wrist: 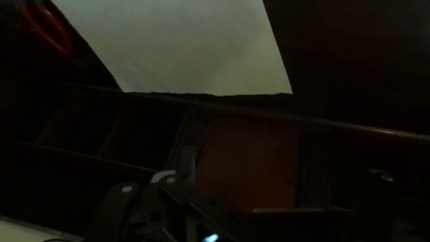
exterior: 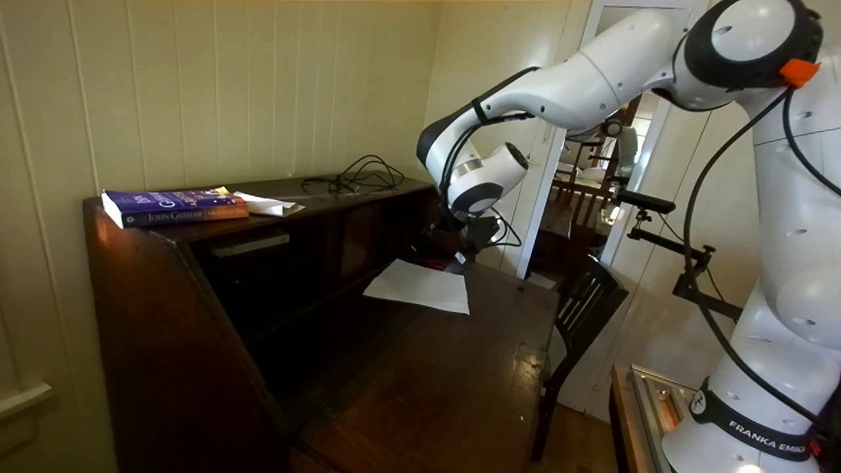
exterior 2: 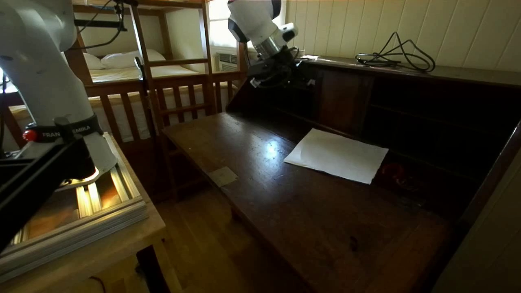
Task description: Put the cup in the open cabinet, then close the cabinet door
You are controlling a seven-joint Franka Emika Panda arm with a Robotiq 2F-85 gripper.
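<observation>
the dark fingers (wrist: 187,161) with pale grey tips were spread wide apart, with nothing held between them. in the wrist view, the flat reddish-brown wooden cabinet door (wrist: 248,164) showed between them and seemed to sit flush in its frame; whether they touched it could not be told. on either side of the fingers ran the compartments of the large dark reddish-brown wooden cabinet (exterior: 151,315), deep in shadow. the cup could not be made out in any view, so its place could not be told.

lower than the fingers, on the glossy dark brown wooden bench (exterior 2: 260,187), lay a flat white sheet of paper (exterior 2: 338,156), and just beside it a red loop-shaped object (exterior 2: 392,170), too dim to name. higher than the fingers, on the cabinet's top, lay a loose black cable (exterior: 355,176); farther from them was a thick purple-and-orange paperback book (exterior: 174,207).
</observation>
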